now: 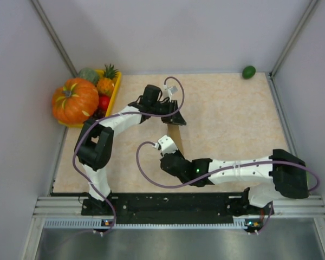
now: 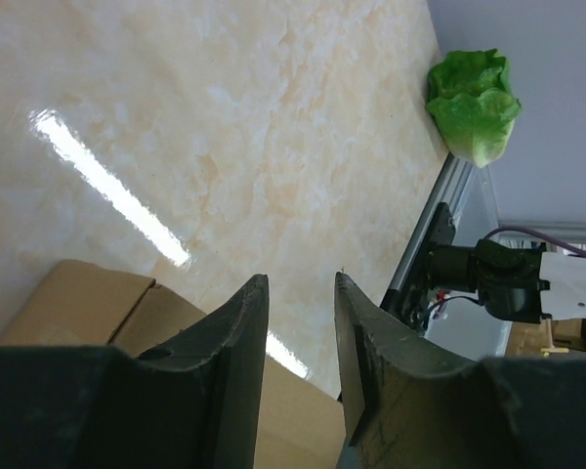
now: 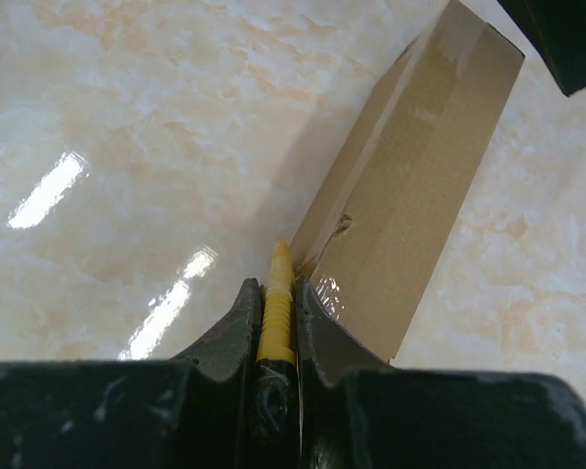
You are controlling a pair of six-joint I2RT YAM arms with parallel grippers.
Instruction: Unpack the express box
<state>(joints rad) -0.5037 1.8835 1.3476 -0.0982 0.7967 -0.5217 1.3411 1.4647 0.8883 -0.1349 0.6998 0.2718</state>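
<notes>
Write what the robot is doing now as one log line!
left gripper: open, over box | right gripper: shut on knife | knife: tip at box

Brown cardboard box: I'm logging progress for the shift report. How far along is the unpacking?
Done: the right gripper has its jaws shut on the yellow utility knife. In hand: the knife's tip sits at the taped edge of the oblong brown cardboard box, where a small nick shows. Left: the box looks closed, with nothing taken out; the left gripper hangs open over it.
</notes>
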